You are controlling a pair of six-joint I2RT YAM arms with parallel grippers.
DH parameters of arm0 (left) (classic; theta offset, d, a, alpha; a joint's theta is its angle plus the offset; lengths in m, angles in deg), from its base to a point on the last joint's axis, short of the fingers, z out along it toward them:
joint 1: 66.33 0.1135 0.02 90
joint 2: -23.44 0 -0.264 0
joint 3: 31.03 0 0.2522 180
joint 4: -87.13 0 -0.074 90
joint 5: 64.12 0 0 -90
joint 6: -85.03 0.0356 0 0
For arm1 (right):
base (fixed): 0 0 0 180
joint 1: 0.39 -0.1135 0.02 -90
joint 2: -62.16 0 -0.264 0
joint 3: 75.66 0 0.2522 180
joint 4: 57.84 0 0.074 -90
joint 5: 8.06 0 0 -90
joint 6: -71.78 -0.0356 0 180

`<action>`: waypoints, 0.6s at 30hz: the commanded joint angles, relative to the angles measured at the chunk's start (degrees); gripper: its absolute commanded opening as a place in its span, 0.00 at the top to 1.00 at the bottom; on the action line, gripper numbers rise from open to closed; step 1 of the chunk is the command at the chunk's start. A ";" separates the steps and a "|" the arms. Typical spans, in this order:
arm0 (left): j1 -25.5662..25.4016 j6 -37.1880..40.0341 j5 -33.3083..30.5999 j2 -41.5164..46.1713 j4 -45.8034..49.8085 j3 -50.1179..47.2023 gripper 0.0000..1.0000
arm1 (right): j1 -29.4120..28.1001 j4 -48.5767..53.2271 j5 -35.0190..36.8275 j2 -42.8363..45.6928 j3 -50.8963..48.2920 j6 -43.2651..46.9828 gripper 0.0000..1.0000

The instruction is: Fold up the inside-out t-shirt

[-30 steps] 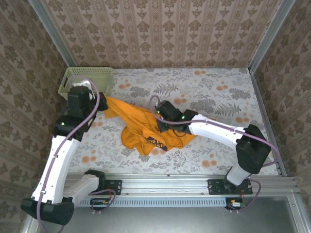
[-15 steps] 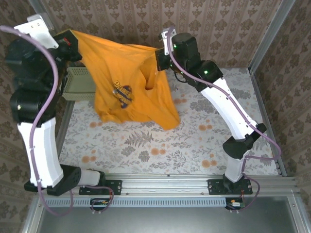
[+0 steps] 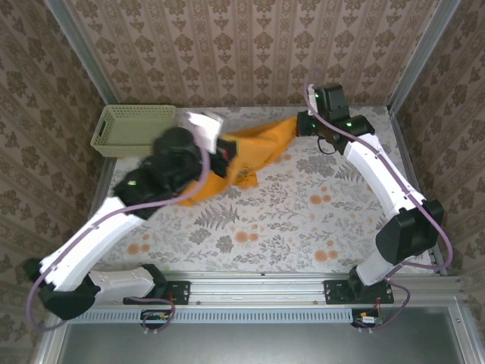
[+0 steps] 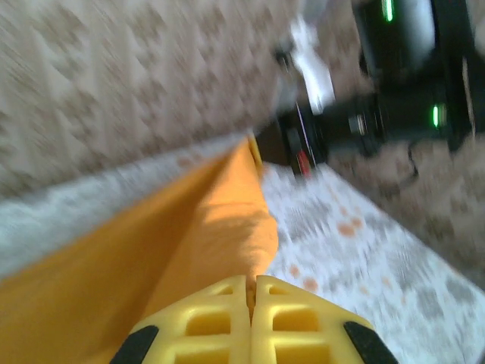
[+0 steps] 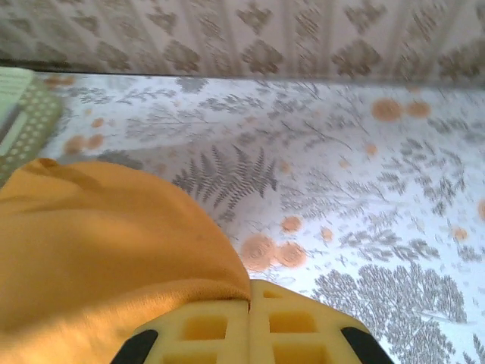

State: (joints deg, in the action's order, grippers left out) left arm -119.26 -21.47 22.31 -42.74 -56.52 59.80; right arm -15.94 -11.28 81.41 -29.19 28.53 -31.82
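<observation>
The inside-out t-shirt (image 3: pixel 258 148) is plain orange and stretched in a band over the back of the table, between my two grippers. No lettering shows. My left gripper (image 3: pixel 220 157) is blurred in the top view and holds the shirt's left end, with cloth hanging below it. In the left wrist view its yellow fingers (image 4: pixel 251 282) are shut on a fold of the shirt (image 4: pixel 189 243). My right gripper (image 3: pixel 301 123) is at the back right, shut on the shirt's other end. Its fingers (image 5: pixel 249 287) pinch the hem of the shirt (image 5: pixel 98 243).
A pale green mesh basket (image 3: pixel 132 125) stands in the back left corner, its edge also in the right wrist view (image 5: pixel 23 114). Patterned walls close in the table on three sides. The right arm's dark wrist (image 4: pixel 379 114) shows ahead of the left gripper.
The shirt was crumpled on the table, then lifted high and spread between both grippers. Now it is lower and pulled taut at the back; the left arm has swung right.
</observation>
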 commanded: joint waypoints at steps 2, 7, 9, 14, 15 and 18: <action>-4.69 -7.26 3.61 -5.69 -15.30 -7.94 1.00 | 5.31 -4.81 -5.98 3.64 -7.90 -7.58 0.91; -8.14 -10.95 8.40 -15.36 -19.69 -8.66 0.84 | 7.92 -7.23 -4.91 8.63 -15.98 -9.13 0.55; -8.34 -11.50 9.86 -16.91 -19.69 -8.29 0.65 | 7.90 -6.50 -3.40 10.40 -17.58 -9.13 0.45; -7.27 -10.43 2.46 -11.27 -13.05 -12.48 0.43 | 7.35 -4.72 -1.09 16.47 -23.99 -11.74 0.37; -6.16 -10.72 0.47 -8.87 -11.09 -14.67 0.37 | 6.64 -4.44 -0.70 17.92 -26.09 -12.38 0.36; 0.06 -14.01 -5.62 -1.44 -2.16 -21.05 0.33 | 2.39 -2.89 3.49 21.48 -32.21 -14.10 0.31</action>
State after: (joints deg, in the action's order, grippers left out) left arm -123.72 -32.52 24.30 -49.49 -67.30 42.36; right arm -10.58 -16.18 80.80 -9.63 0.73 -43.30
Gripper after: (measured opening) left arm 0.667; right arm 0.683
